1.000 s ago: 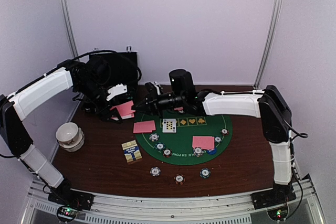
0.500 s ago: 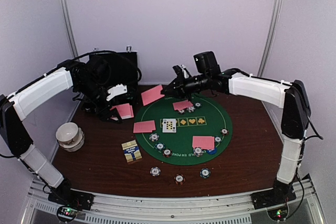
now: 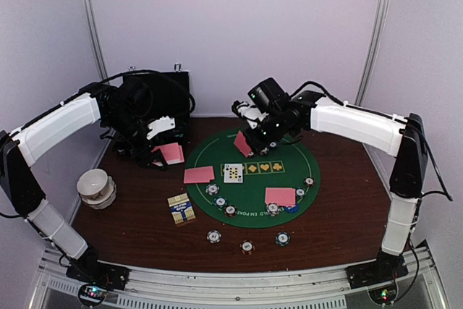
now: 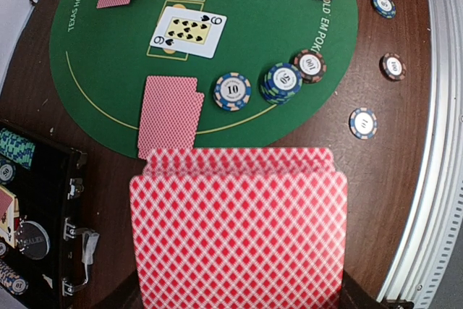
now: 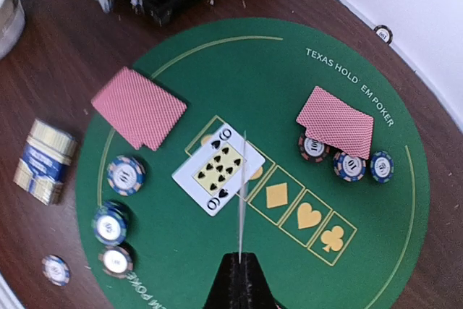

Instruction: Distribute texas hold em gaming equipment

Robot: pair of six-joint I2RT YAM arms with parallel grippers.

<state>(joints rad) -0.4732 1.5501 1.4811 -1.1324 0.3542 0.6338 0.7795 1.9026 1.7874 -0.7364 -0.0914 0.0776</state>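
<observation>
L gripper (image 3: 160,150) was holding the pink-backed deck (image 4: 239,229), top cards fanned a bit. The deck filled the lower part of the L wrist view and was held over bare table, off the edge of the green mat (image 4: 94,56). Just ahead of those jaws a face-down pair (image 4: 170,113) straddled the mat's edge. To the right of it sat a blue 10 chip (image 4: 232,91) and a short chip stack (image 4: 282,81), w/ the nine of spades (image 4: 188,32) face up farther out. The black case (image 4: 29,200) sat to the jaws' left, open, chips inside.

R gripper (image 5: 241,258) was closed tight on a single card (image 3: 242,144), which the R wrist cam saw only edge-on; it was held over the mat. Beneath, the nine lay just left of that card's edge. Ahead and right of the R jaws was a second face-down pair (image 5: 336,121) w/ three chips (image 5: 347,164) at its near edge. Far left of them, off the mat, was a card box (image 5: 45,161).
</observation>
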